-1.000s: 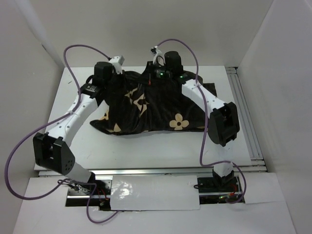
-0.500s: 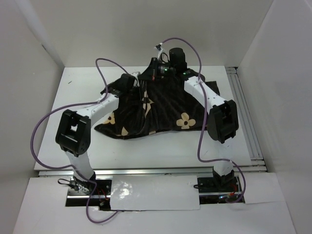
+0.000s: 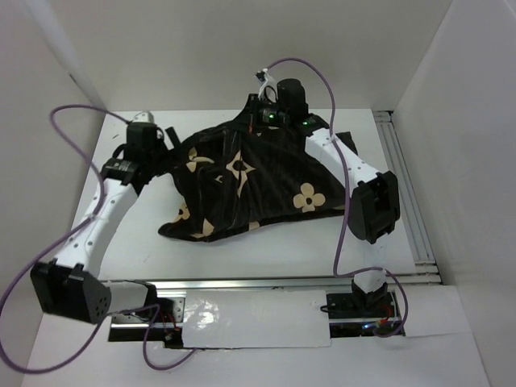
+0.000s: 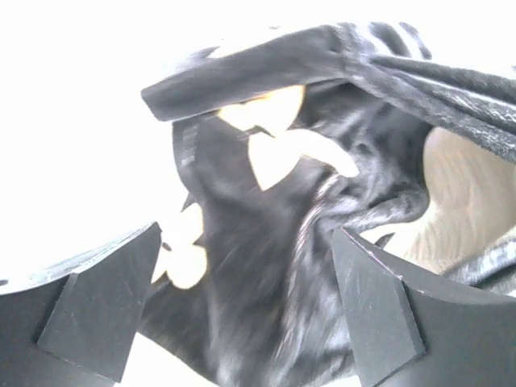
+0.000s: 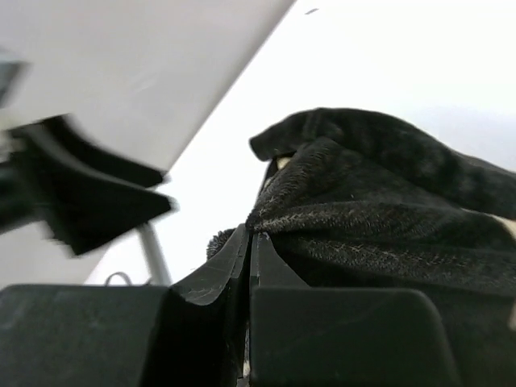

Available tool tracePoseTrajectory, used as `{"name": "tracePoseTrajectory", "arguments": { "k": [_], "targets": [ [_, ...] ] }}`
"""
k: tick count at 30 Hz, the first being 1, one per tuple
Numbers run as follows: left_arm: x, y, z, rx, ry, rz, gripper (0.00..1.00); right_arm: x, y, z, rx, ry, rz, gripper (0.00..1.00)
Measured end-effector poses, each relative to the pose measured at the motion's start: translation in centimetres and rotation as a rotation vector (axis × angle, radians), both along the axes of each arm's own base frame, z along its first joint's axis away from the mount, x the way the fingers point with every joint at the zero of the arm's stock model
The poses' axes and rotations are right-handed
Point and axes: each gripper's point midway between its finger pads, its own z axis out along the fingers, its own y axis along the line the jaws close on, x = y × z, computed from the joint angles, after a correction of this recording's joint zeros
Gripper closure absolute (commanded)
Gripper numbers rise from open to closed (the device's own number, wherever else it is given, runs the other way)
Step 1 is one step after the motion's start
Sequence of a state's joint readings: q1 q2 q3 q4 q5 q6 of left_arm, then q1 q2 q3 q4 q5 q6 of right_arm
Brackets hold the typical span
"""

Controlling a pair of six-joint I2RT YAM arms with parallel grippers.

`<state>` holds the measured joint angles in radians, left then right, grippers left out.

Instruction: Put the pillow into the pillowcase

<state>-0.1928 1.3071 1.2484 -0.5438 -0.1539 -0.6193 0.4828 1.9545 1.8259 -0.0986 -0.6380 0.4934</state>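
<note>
while on white-walled table (image 3: pixel 266 242), left gripper (image 4: pixel 242 300) agape, empty; right gripper (image 5: pixel 248 242) tight on pillowcase (image 3: pixel 258 187)

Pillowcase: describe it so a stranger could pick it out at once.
Start at the white table. Crumpled at its middle lies the dark brown-black plush pillowcase, its far edge pinched by the right gripper. Only it carries tan flower and star motifs.

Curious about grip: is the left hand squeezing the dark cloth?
No, the left hand stands wide open, the pillowcase loose beyond it.
</note>
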Motion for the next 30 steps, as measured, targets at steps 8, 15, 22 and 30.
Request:
{"name": "tracePoseTrajectory", "arguments": {
  "k": [8,15,22,30],
  "targets": [
    [-3.0,5.4,-1.4,-0.012,0.049,0.156,0.00,-1.7,2.6,-2.0,-0.104,-0.032,-0.006,1.00],
    [-2.0,6.7,-5.2,-0.068,0.168,0.173,0.00,-4.5,9.0,-6.4,-0.206,-0.055,0.012,0.74],
    [-0.1,7.1,-7.5,-0.114,0.245,0.169,0.00,-2.8,14.8,-14.1,-0.366,-0.068,0.010,0.00],
    [3.0,9.7,-5.4,-0.171,0.181,0.201,0.00,-3.0,7.6,-10.3,-0.438,-0.133,-0.096,0.00]
  ]
}}
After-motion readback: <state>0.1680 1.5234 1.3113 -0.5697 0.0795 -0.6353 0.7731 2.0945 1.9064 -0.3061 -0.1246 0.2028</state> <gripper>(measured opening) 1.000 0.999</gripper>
